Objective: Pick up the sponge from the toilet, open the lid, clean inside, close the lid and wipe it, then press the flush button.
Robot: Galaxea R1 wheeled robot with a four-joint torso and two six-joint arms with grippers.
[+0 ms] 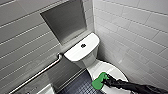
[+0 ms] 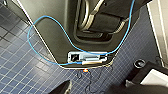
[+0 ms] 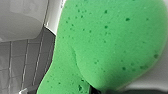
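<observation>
The white toilet stands in the tiled corner, and the round dark flush button sits in the middle of its tank top. The lid lies down over the bowl. My right arm comes in from the lower right. Its gripper is shut on one end of the bright green sponge, which hangs at the lid's near left edge. The sponge shows large in the right wrist view, beside a white toilet edge. In the left wrist view, nothing lies between the wide-apart dark fingertips over the blue tiled floor.
A metal grab bar runs along the left wall below a recessed niche. White tiled walls close in on both sides of the toilet. The floor is dark blue mosaic. A blue cable loops over the robot's base.
</observation>
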